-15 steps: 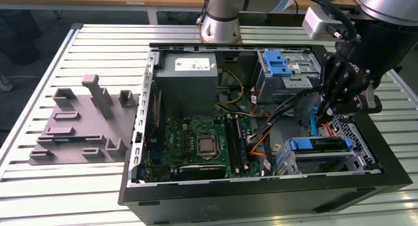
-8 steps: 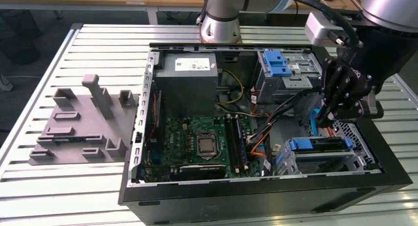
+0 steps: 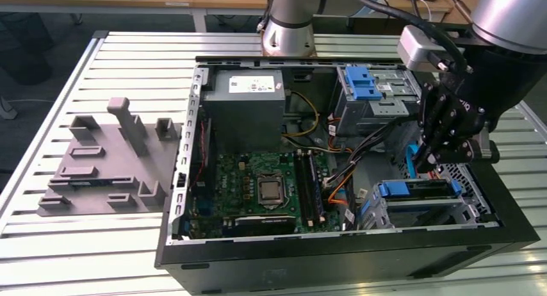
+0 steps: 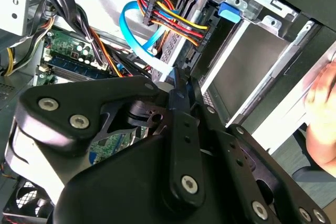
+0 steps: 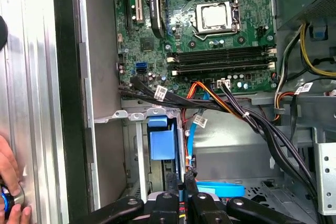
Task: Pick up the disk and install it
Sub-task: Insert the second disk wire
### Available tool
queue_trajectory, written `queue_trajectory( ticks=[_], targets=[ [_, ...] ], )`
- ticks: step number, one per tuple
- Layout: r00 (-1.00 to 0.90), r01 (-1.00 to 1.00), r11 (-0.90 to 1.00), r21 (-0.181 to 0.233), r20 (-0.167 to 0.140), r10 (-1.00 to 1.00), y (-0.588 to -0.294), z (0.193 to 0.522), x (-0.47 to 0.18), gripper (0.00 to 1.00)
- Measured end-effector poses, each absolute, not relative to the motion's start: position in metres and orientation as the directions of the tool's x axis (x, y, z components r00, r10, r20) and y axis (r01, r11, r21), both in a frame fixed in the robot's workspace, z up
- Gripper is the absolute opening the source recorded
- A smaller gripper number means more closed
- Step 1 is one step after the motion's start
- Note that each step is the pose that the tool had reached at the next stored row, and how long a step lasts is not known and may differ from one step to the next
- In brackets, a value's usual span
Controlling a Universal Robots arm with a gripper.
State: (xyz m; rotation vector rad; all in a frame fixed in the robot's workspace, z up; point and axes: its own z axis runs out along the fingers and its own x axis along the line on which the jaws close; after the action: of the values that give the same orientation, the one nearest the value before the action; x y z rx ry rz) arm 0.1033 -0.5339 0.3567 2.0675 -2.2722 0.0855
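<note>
Black gripper (image 3: 424, 163) | fingers nearly closed, on a blue cable | inside computer case (image 3: 342, 257), between drive cages, cables close beside

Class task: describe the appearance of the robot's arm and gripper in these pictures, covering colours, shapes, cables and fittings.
The arm is a thick silver-grey tube with a black joint section, and black cables run along it. A small grey box sits beside the wrist. The gripper is matt black, built from flat linkage plates joined by round silver bolts, seen close in both wrist views.
</note>
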Motion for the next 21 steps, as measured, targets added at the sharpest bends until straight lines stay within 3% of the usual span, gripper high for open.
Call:
queue_trajectory(
  ticks=[21],
  targets=[
    [-0.093, -0.995, 0.094, 0.015, 0.085, -0.992, -0.545, 0.344, 0.111, 0.16]
  ],
)
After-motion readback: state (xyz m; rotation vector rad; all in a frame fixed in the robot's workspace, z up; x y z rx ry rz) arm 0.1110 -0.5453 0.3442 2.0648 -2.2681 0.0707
